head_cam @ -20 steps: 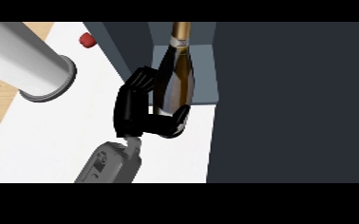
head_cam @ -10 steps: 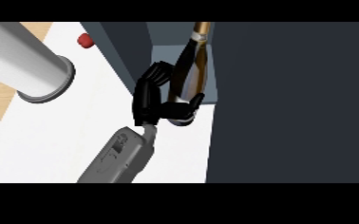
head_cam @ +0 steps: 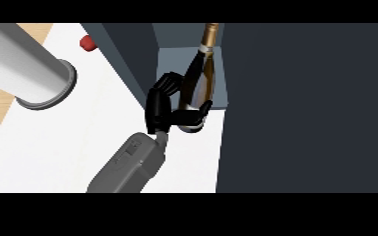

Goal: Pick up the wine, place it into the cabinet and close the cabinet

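Wine [head_cam: 198,82] is going in now, its base gripped by the hand [head_cam: 164,111] with fingers [head_cam: 165,86] and thumb curling round the lower body, and its neck is tilting up into the cabinet [head_cam: 184,60] opening. The placing step is underway, I'd say: the bottle is hanging just outside the cabinet's front edge, above the white worktop [head_cam: 96,130]. Next it needs pushing inside, standing upright, letting go, then the door swinging shut.
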### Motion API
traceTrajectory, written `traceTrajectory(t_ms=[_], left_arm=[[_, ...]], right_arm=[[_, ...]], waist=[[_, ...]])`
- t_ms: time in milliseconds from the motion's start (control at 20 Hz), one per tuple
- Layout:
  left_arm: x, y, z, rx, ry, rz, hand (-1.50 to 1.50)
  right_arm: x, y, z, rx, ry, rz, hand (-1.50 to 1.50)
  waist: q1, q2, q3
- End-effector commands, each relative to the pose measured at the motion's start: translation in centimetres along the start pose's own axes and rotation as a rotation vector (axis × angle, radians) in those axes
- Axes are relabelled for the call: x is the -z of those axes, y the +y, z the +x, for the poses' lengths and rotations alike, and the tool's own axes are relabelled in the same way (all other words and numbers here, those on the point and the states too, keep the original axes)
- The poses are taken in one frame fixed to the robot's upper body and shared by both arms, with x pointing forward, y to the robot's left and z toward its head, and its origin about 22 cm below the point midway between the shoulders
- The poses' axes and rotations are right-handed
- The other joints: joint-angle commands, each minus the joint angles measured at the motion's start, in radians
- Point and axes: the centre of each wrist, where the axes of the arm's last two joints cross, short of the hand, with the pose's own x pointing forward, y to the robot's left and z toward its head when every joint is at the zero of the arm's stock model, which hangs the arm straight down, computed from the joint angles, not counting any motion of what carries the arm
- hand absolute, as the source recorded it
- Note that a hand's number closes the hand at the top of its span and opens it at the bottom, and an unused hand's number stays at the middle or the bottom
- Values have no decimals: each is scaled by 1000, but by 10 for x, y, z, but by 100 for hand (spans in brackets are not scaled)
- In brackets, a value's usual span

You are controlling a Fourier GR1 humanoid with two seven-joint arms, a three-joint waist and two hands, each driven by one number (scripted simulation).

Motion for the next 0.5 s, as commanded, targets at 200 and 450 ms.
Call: traceTrajectory(t_ms=[200,450], left_arm=[[8,-3,-10,-71,23,15,150],[27,4,-17,-47,45,51,150]], right_arm=[[-29,-2,33,69,-61,56,-150],[-33,5,33,82,-76,48,-150]], waist=[[0,-1,1],[-19,1,0]])
